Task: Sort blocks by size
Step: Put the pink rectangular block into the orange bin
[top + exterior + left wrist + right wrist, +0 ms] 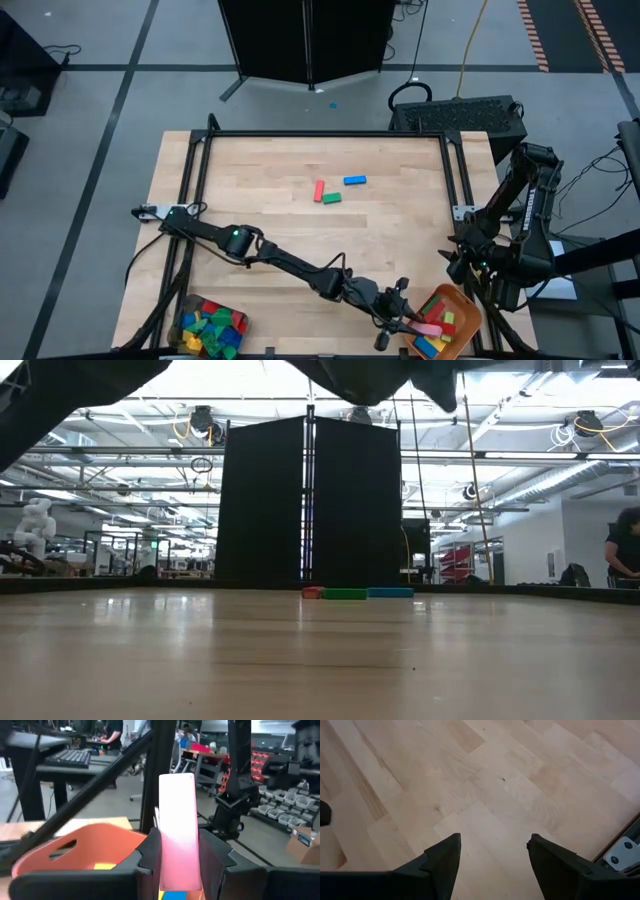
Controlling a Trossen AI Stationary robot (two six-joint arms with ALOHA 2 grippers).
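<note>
My left gripper (405, 318) reaches to the near right of the table and is shut on a long pink block (428, 328) over the orange tray (466, 303). The tray holds yellow, blue and red blocks. A red (319, 190), a green (331, 198) and a blue block (354, 180) lie flat on the table's far middle. A grey container (186, 305) with many mixed blocks stands at the near left. My right gripper (494, 845) is open and empty above the bare table at the right edge (458, 255). My left gripper pinches the long pink block between its two fingers, on its two long sides at its near end (176, 870). The fingers lie along the block, which sticks out ahead of them. The block is lifted clear, its free end (437, 330) over the orange tray.
The black frame rails (320, 135) run around the table top. The wide middle of the wooden table (300, 240) is bare wood. A person shows in the room beyond at the right in the low view (625, 550).
</note>
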